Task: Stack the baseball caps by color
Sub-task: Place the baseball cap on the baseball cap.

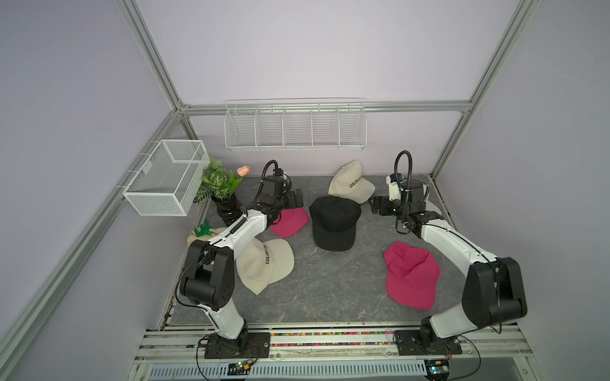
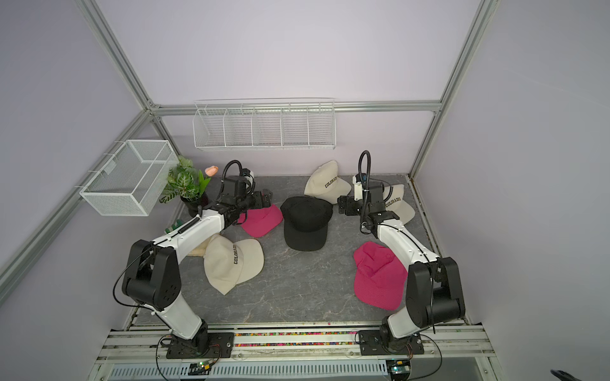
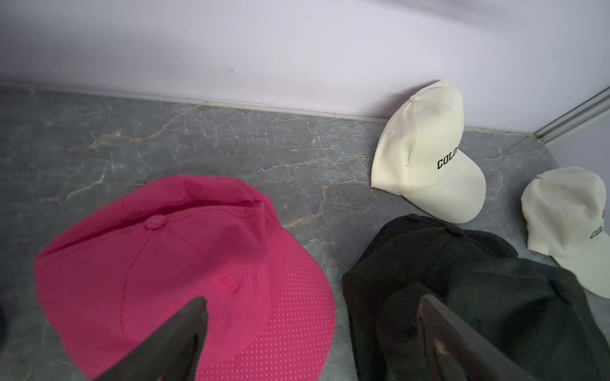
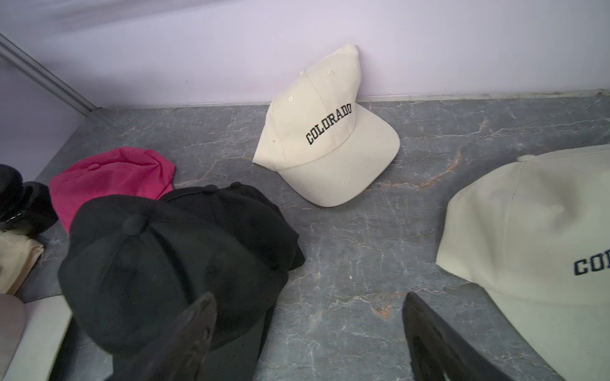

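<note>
**Black caps** [image 1: 334, 221]: piled mid-bench, toward the back edge. Three crown buttons are counted in the right wrist view, so this colour is judged done.

**Pink caps**: one [image 1: 290, 221] is found toward the back left, just beside the black pile. The other [image 1: 411, 275] is found near the right edge toward the front, well apart from the first. They are not yet stacked.

**Cream caps**: one [image 1: 351, 183] is leaned on the back wall, one [image 2: 397, 203] is laid by the back right corner, and one [image 1: 264, 264] is laid near the left edge. None is stacked.

**Left claw** [image 3: 313, 298]: spread wide, nothing held, hung over the gap between the back-left pink cap and the black pile.

**Right claw** [image 4: 310, 295]: spread wide, nothing held, hung over bare bench [image 4: 363, 231] between the black pile and the corner cream cap.

**Handling**: the next pick is judged to be the pink cap under the left claw.
- The stiff brim should be pinched, not the collapsed cloth crown.
- The neighbouring black pile must not be caught.
- The cap should be lifted clear before it is carried across.
- It should be set crown over crown and brim over brim.

**Lettering**: "COLORADO", in black arched block capitals, is read whole on the wall-leaned cream cap and on the left-edge one. It is cut off at the picture's edge on the corner one in the wrist views. No writing or maker's label is made out on the black or pink caps.
</note>
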